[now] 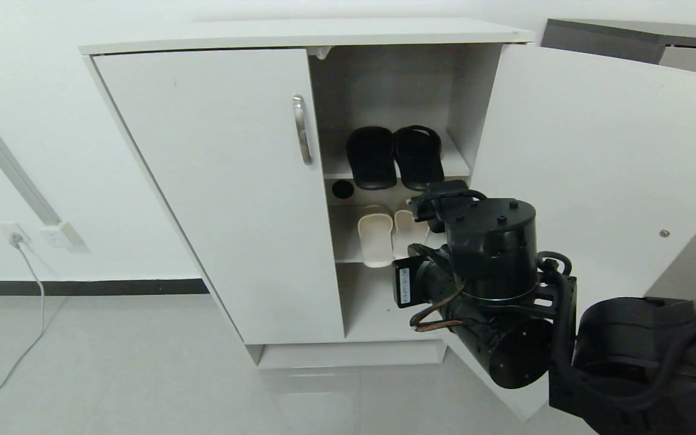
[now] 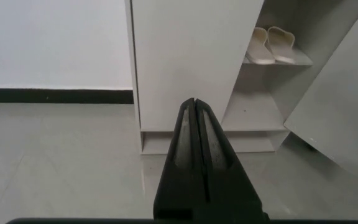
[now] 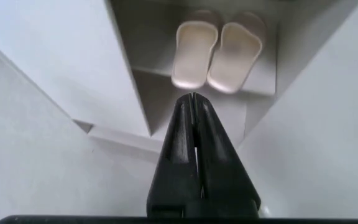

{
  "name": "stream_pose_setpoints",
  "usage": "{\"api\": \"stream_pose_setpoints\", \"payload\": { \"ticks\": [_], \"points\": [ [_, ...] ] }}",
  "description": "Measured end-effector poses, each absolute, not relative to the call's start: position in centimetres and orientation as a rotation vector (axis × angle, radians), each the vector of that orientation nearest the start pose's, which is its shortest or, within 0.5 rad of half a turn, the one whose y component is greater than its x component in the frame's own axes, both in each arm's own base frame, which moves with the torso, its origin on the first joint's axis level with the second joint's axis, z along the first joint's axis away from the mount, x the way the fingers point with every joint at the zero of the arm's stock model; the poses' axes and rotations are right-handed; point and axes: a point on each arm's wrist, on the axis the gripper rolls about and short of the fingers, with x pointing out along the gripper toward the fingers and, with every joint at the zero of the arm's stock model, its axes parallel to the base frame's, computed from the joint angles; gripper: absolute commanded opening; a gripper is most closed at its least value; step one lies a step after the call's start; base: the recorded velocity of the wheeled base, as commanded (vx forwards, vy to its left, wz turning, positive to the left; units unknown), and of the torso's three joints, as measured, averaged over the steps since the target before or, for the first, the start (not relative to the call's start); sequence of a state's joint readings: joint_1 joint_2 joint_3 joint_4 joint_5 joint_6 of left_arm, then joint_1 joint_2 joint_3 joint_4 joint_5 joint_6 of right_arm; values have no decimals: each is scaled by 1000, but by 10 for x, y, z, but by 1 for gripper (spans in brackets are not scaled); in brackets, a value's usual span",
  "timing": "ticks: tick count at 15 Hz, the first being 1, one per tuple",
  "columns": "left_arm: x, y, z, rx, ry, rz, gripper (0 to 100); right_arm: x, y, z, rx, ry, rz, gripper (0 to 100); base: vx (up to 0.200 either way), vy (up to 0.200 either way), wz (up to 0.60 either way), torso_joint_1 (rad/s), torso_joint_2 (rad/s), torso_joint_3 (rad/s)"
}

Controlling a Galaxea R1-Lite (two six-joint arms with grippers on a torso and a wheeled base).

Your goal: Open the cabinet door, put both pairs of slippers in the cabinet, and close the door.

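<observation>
White cabinet [image 1: 299,33] against the far wall, its left door [image 1: 221,193] shut and its right door [image 1: 596,169] swung wide to the right. Inside, the black slippers [image 1: 393,157] lie side by side on the upper shelf. The cream slippers [image 1: 384,235] lie the same way on the shelf below, each pair tucked together to fit. My right gripper [image 3: 193,99] hangs near the opening, fingers pressed together, carrying nothing. My left gripper [image 2: 194,102] is likewise closed and empty. I judge only closing the door remains.
</observation>
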State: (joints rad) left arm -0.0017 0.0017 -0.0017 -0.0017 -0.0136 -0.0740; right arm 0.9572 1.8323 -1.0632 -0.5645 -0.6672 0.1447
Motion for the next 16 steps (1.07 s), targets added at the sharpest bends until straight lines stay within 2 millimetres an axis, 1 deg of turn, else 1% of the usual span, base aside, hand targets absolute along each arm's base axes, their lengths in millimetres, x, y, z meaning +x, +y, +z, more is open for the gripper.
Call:
{"api": "stream_pose_setpoints", "payload": {
  "ticks": [1, 5, 7, 10, 16],
  "points": [
    [-23, 0, 76, -74, 0, -15, 0, 214, 279, 202, -6, 165, 277, 0, -200, 0, 0, 2, -7, 2],
    [-23, 0, 76, -75, -1, -15, 0, 214, 278, 196, -13, 178, 280, 0, 0, 0, 0, 0, 0, 0],
    [-23, 0, 76, -75, -1, -16, 0, 217, 274, 191, -17, 177, 282, 0, 0, 0, 0, 0, 0, 0],
    [-23, 0, 76, -75, 0, -16, 0, 217, 271, 182, -54, 181, 292, 0, 0, 0, 0, 0, 0, 0],
    [-23, 0, 76, -75, -1, -15, 0, 217, 271, 176, -68, 195, 292, 0, 0, 0, 0, 0, 0, 0]
  ]
}}
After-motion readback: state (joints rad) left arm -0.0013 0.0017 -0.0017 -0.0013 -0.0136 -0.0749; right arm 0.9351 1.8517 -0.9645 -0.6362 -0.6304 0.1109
